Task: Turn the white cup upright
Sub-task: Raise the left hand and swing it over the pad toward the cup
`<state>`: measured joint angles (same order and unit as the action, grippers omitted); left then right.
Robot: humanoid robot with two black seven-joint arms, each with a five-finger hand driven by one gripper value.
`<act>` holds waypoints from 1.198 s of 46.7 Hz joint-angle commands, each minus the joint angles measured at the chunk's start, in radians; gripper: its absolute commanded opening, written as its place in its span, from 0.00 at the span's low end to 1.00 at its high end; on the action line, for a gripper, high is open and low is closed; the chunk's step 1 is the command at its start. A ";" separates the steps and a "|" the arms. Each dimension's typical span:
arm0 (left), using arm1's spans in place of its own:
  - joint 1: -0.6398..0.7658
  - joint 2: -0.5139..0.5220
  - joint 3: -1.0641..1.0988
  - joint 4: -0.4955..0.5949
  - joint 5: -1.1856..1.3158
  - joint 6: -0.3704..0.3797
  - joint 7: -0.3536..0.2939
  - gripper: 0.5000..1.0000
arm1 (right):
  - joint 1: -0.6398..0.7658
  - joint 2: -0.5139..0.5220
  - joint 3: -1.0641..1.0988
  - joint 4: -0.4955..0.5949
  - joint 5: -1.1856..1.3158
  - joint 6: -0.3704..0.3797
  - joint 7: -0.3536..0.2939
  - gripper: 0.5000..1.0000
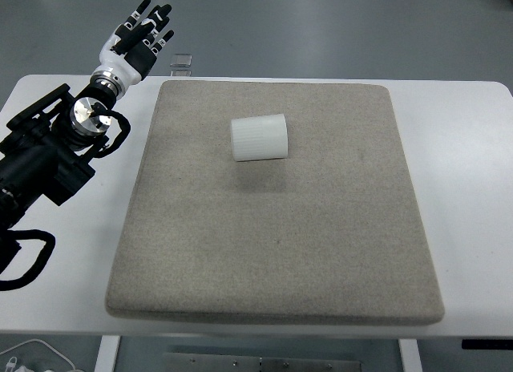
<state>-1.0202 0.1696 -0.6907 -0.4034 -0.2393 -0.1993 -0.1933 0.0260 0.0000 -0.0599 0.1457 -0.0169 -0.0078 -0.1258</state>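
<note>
One white cup (pixel 259 138) lies on its side on a gray mat (pixel 272 260), and one robot hand (pixel 143 34) waits far off to the side.

The cup's open end cannot be made out from above, so it is hard to tell which way it faces. It rests on the far half of the mat, a little left of the middle, with nothing touching it. The left arm (pixel 48 155) is cut off by the left edge of the picture. Its hand sticks out past the far left corner of the white counter (pixel 465 188), with the fingers spread loosely and holding nothing. A small clear thing (pixel 182 63) sits at the far edge of the counter, just beside the hand; it is too small to tell what it is.
</note>
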 commanded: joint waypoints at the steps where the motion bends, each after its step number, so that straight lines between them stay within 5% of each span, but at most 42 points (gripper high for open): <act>1: 0.000 -0.001 0.000 0.000 0.000 0.000 0.000 0.99 | 0.000 0.000 0.000 0.000 0.000 0.000 0.000 0.86; 38: -0.011 0.013 0.026 0.024 0.026 -0.037 0.000 0.99 | 0.000 0.000 0.000 0.000 0.000 0.000 0.000 0.86; 56: -0.103 0.014 0.028 -0.018 0.392 -0.058 0.002 0.98 | 0.000 0.000 0.000 0.000 0.000 0.000 0.000 0.86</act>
<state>-1.1084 0.1834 -0.6626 -0.4092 0.0779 -0.2588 -0.1923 0.0260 0.0000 -0.0598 0.1459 -0.0168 -0.0077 -0.1259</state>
